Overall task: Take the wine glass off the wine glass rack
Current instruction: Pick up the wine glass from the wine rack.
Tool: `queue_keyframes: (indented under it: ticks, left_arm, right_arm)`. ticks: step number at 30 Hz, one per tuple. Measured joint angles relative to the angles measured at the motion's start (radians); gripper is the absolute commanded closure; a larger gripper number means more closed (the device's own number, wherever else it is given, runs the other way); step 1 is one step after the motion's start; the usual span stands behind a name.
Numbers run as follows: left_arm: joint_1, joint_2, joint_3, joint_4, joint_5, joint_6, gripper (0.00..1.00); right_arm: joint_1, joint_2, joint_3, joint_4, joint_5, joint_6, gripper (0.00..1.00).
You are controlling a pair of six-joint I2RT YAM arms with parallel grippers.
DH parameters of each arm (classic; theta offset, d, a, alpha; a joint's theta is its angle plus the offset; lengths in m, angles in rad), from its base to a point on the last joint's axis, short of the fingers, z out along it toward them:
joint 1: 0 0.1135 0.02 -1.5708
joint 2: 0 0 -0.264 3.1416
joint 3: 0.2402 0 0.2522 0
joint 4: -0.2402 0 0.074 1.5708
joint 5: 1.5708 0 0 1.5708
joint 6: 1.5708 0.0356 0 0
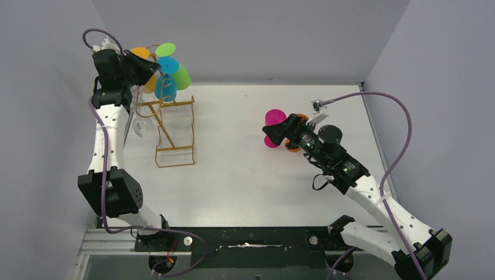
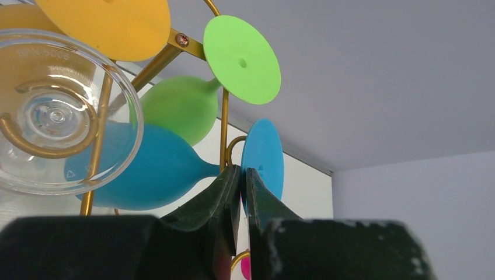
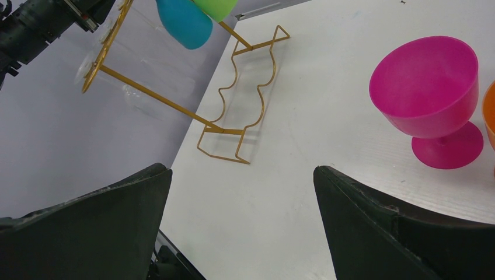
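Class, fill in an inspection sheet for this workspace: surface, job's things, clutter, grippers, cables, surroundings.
Surface: white table, no spills seen.
Job's things: gold rack stands far left; blue glass, green glass, yellow glass and clear glass hang on it; pink glass upright on the table, orange glass beside it.
Clutter: nothing seen.
Grippers: left gripper nearly shut at the edge of the blue glass's base, grip unclear; right gripper open, empty.
Cables: purple cable along each arm.
Surroundings: grey walls.
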Motion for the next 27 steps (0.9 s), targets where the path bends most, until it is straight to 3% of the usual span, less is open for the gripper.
queue_keyframes:
  ticks: [27]
  left_arm:
    - [0.008,-0.014,-0.077,0.154,0.084,-0.214,1.0]
  right_arm:
    - [0.0,0.0,0.0,0.0,0.008,0.022,0.02]
